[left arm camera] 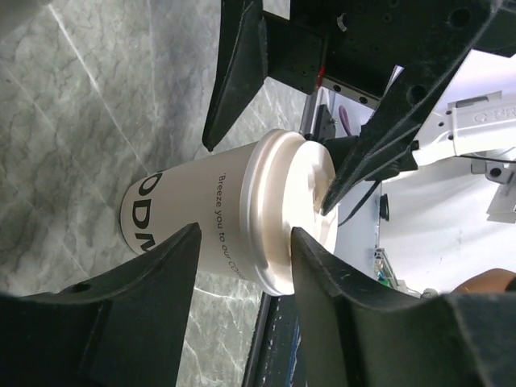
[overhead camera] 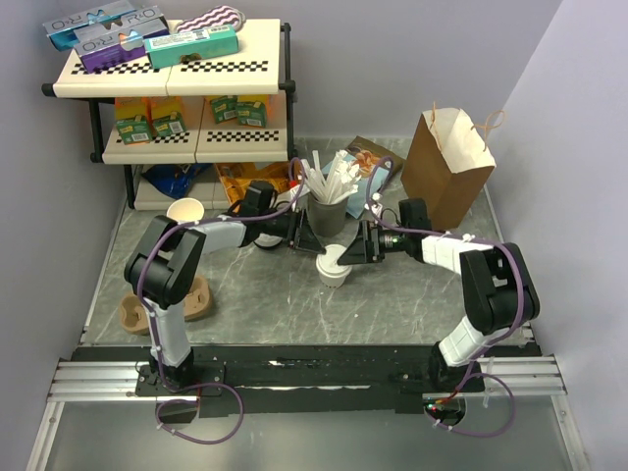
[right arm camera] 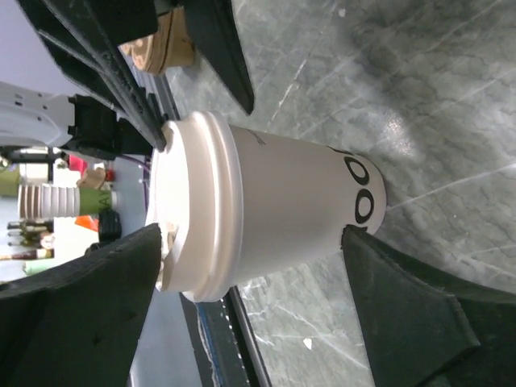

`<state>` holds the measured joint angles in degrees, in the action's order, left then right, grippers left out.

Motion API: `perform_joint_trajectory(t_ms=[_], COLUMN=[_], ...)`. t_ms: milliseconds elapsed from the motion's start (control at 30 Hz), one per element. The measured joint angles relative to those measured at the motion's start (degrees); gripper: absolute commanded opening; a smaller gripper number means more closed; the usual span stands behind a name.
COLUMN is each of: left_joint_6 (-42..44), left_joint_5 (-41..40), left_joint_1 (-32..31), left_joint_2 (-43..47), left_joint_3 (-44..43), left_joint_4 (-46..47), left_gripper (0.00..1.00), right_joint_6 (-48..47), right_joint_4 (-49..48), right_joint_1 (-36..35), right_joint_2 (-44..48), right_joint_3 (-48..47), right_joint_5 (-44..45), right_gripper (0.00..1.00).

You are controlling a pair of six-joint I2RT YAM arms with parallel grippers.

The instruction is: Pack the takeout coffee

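Pre-grasp on the takeout coffee [overhead camera: 334,267]: both pincers are on it, neither is clamped.
Right pincer [right arm camera: 251,242] is wide apart and left pincer [left arm camera: 246,238] half apart, facing it from opposite sides, both rolled sideways. It stands upright mid-surface [overhead camera: 294,314], just in front of the straw holder [overhead camera: 329,211]. My guess at next: one pincer squares to its wall, closes, and carries it to the paper bag [overhead camera: 446,167]. Forearms are low and point inward.
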<state>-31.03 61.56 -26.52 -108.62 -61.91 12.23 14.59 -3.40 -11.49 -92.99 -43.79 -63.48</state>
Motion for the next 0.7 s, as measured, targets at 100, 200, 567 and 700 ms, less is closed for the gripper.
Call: perform_joint_trajectory(t_ms=[100,200,567,700], left_joint_6=[-1.0,-1.0,4.0,4.4], left_joint_5=[1.0,1.7,0.9,0.9], left_joint_1=[0.2,0.5,1.2,1.4], left_joint_2=[0.0,0.0,0.0,0.0], left_joint_3=[0.1,-0.7,-2.8,-2.8], left_joint_4=[1.6,1.4,-6.4,-7.2], left_gripper=[0.61,0.62,0.61,0.6], right_joint_6=[1.7,3.6,5.3,5.5], right_joint_4=[-1.7,-3.7,-1.3,-1.4], right_joint_1=[0.2,0.5,3.4,3.7], right_joint_2=[1.7,3.7,4.9,4.6], right_joint_3=[0.7,0.7,0.8,0.9], right_joint_5=[-0.1,-0.2,5.8,6.4], right_gripper=[1.0,1.0,0.93,0.92])
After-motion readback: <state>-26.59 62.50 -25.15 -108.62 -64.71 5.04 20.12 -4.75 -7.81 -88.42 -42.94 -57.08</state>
